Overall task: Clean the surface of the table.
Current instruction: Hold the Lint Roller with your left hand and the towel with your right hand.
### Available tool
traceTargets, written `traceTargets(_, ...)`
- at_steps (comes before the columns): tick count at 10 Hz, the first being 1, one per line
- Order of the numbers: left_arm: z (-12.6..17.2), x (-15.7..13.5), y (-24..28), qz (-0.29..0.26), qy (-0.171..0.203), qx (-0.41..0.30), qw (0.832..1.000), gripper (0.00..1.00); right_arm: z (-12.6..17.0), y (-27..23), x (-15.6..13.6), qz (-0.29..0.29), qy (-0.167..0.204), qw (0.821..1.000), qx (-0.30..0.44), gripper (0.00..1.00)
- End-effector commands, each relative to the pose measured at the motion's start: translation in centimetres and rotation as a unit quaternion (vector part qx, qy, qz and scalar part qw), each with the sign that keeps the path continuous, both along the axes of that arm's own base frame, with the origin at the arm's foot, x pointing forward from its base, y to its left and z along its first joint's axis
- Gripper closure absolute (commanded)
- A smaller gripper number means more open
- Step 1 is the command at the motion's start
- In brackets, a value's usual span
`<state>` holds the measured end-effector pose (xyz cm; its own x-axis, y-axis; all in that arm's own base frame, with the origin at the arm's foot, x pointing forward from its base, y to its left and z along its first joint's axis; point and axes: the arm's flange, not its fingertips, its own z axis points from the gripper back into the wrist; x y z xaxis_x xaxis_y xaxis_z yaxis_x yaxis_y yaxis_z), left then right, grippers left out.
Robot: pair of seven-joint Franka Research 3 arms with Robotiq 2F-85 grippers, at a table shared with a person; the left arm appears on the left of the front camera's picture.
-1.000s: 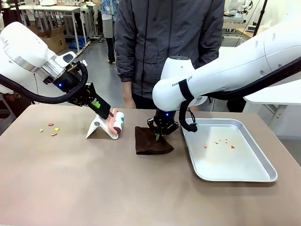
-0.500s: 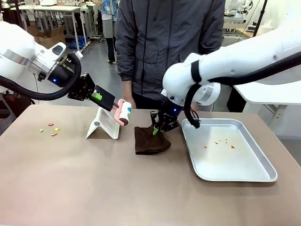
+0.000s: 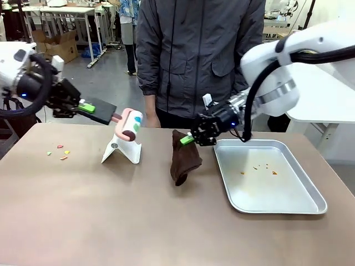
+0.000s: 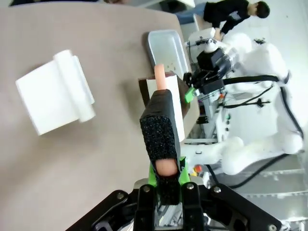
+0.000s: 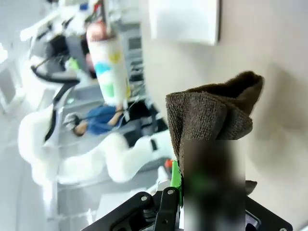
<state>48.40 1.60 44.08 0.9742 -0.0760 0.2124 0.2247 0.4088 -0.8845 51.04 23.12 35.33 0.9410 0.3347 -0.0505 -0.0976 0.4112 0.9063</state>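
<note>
Table (image 3: 166,233): a brownish top spans the front view; its nearest strip is bare, and no work is judged to be needed there.
Tray (image 3: 277,191): a metal tray is set on the right half of the top, and a few orange crumbs (image 3: 258,167) are seen inside it, which is read as part of the job done.
Cloth (image 3: 184,160): a brown cloth is hung between the tray and the stand; its lower end seems just to reach the top, though contact cannot be confirmed.
Stand (image 3: 123,151): a white stand is left empty, left of the middle.
Scraps (image 3: 59,153): small coloured bits are scattered on the left, well apart from the stand and not yet picked up; they are judged to be the main work left.
Right gripper (image 3: 187,139): the fingers are pressed together on the cloth's upper corner, just beside the tray's far left corner.
Lint roller (image 3: 128,123): its head is held in the air just above the stand.
Left gripper (image 3: 84,105): the black-sleeved handle is pinched between the fingers, over the far left edge.
Open room: the near half is unobstructed for wide strokes; the tray's rim and the stand are the only things to be skirted.
Far edge: a person (image 3: 199,55) is stood against it between the arms, so strokes that way should be kept short.
</note>
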Motion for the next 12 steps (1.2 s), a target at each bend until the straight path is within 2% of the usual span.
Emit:
traceTargets(1, -0.7, -1.8, 4.0, -0.011, -0.017, -0.042, 0.999, 1.0, -0.3, -4.1, -3.5, -0.003, 0.016, 0.999, 0.028, 1.0)
traceTargets(3, -2.2, -2.5, 9.7, -0.013, 0.002, -0.086, 0.996, 1.0, -0.2, -9.0, -7.3, -0.088, -0.025, 0.992, 0.084, 1.0)
traceTargets(4, -3.3, -3.0, 13.1, -0.024, -0.003, -0.116, 0.993, 1.0, -0.4, -11.9, -8.9, -0.125, -0.043, 0.985, 0.107, 1.0)
traceTargets(8, -6.8, -5.7, 22.5, -0.055, -0.03, -0.18, 0.982, 1.0, -0.3, -21.5, -12.7, -0.248, -0.056, 0.951, 0.176, 1.0)
traceTargets(10, -8.2, -7.4, 26.3, -0.035, -0.025, -0.189, 0.981, 1.0, -0.6, -27.8, -13.4, -0.306, -0.069, 0.929, 0.195, 1.0)
traceTargets(12, -8.8, -9.4, 28.6, 0.022, -0.014, -0.192, 0.981, 1.0, -0.4, -32.7, -13.9, -0.349, -0.063, 0.916, 0.189, 1.0)
